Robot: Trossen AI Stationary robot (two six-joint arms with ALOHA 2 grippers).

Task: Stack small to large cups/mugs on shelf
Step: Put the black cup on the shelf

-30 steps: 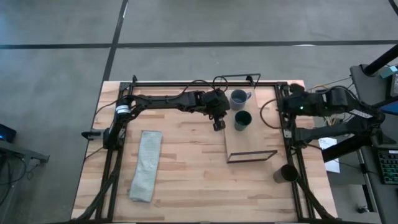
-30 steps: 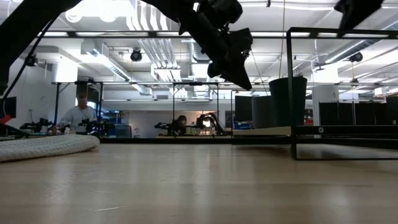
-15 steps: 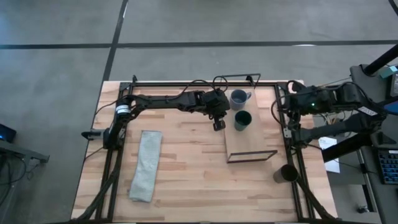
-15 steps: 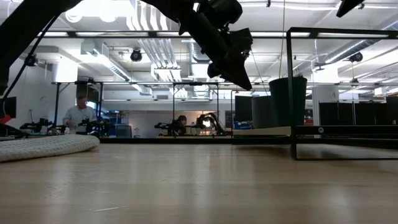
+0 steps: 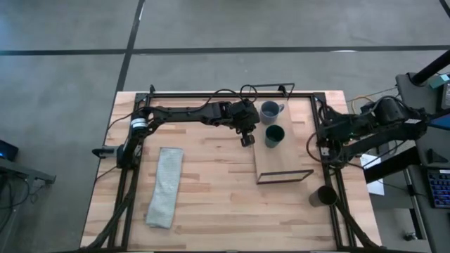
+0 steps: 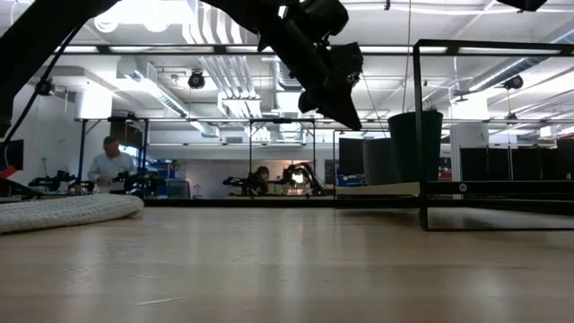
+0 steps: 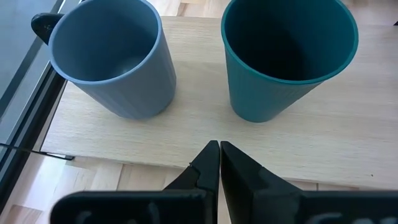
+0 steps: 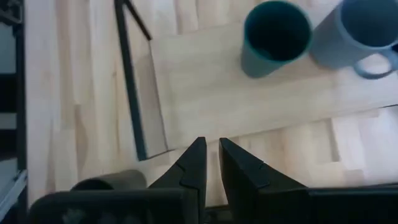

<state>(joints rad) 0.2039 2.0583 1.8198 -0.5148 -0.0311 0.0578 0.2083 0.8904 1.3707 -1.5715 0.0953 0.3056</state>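
Observation:
The blue-grey mug (image 5: 269,111) (image 7: 112,56) and the dark green cup (image 5: 274,135) (image 7: 289,53) stand upright side by side on the far end of the light-wood shelf (image 5: 281,160) (image 7: 348,149). The dark brown-black cup (image 5: 323,195) (image 8: 102,180) stands on the tabletop by the table's right near corner, off the shelf. My left gripper (image 5: 247,139) (image 7: 219,152) hovers shut just left of the shelf, pointing at the gap between mug and green cup. My right gripper (image 5: 325,144) (image 8: 211,152) hangs over the table's right edge, its fingers close together, touching nothing.
A long grey folded cloth (image 5: 165,186) (image 6: 67,211) lies on the table's left half. The shelf's black wire frame (image 5: 285,176) (image 6: 419,135) stands at its near short end. Black rails run along the table's edges. People sit in the room beyond the table.
My right arm has swung from the table's far right corner toward the near edge along the right side, and its wrist has stayed at about the same height. The left arm, the cups and the shelf have stayed where they were.

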